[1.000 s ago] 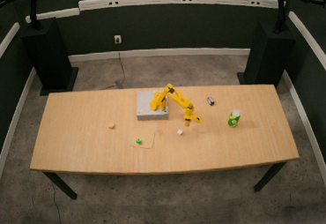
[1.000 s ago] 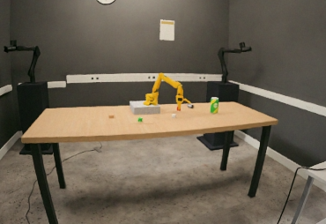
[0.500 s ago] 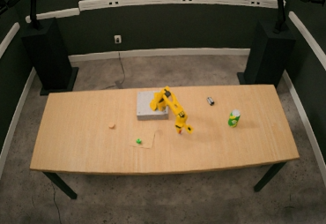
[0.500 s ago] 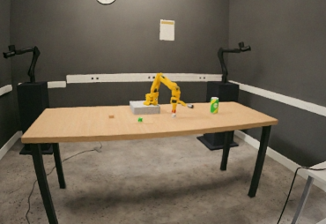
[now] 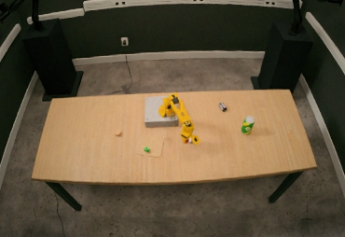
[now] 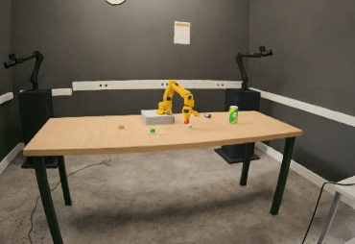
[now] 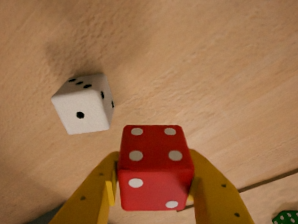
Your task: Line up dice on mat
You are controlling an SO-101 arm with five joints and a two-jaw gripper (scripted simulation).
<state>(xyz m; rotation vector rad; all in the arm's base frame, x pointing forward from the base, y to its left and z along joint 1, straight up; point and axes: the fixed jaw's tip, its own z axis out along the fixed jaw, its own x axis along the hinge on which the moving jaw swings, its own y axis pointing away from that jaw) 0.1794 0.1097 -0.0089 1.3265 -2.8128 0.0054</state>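
My gripper (image 7: pixel 155 172) is shut on a red die (image 7: pixel 155 167) and holds it a little above the table. The die's face toward the wrist camera shows four pips. A white die (image 7: pixel 82 103) lies flat on the bare table just in front and right of the red one, apart from it. A green die (image 7: pixel 286 217) peeks in at the lower right corner, on the thin wood-coloured mat (image 5: pixel 154 147). In the top view the gripper (image 5: pixel 188 139) hangs right of the mat and the green die (image 5: pixel 146 149) sits on the mat's left part. The exterior view shows the white die (image 6: pixel 189 126) below the gripper.
The arm's grey base block (image 5: pixel 155 110) stands behind the mat. A green can (image 5: pixel 247 125) stands upright to the right. A small dark cylinder (image 5: pixel 223 106) lies at the back right. A small orange object (image 5: pixel 118 132) lies to the left.
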